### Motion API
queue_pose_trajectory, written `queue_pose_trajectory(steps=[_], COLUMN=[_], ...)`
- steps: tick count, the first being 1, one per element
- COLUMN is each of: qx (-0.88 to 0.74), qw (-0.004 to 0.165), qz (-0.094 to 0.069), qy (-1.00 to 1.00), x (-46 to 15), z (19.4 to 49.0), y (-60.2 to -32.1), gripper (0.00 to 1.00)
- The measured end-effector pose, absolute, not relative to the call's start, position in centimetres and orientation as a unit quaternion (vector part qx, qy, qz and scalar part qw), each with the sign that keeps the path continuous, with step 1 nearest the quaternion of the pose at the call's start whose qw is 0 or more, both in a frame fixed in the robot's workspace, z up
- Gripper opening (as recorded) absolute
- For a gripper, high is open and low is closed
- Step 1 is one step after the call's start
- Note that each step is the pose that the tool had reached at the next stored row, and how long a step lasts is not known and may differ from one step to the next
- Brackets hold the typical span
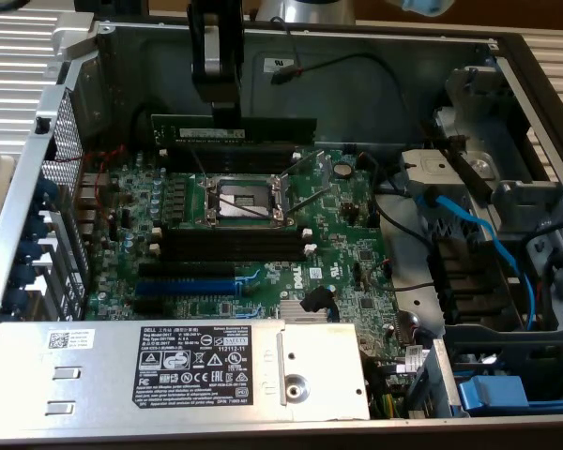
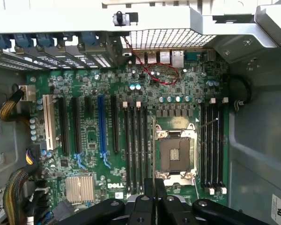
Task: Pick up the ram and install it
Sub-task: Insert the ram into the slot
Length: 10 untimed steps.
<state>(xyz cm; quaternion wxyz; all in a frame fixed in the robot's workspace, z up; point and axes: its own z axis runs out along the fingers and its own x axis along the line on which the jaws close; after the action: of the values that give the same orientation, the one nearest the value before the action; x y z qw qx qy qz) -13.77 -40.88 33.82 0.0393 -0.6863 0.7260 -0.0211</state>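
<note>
While the end effector (image 1: 227, 112) clamps the ram (image 1: 263, 127), memory slots (image 1: 227, 148) lie just beneath it

The place reads as a computer assembly or repair bench in a lab or workshop. An opened desktop case (image 1: 141, 75) is laid flat on a ribbed metal tabletop (image 1: 14, 66), seen at 10 o'clock. Its green motherboard (image 1: 347, 253) is exposed at the centre, a labelled power supply (image 1: 150, 361) lies at 7 o'clock, and blue cables (image 1: 483, 230) run at 3 o'clock.
</note>
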Motion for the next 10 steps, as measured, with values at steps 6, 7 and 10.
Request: queue_pose_trajectory(steps=[6, 7, 10], qx=[-0.686, -0.686, -0.686], qw=[0.040, 0.040, 0.041], qz=[-0.020, -0.020, -0.019], qy=[0.726, 0.726, 0.726], x=[-13.8, -13.8, -13.8], z=[32.7, 32.5, 32.1], y=[-41.1, -41.1, -41.6], gripper=[0.12, 0.12, 0.12])
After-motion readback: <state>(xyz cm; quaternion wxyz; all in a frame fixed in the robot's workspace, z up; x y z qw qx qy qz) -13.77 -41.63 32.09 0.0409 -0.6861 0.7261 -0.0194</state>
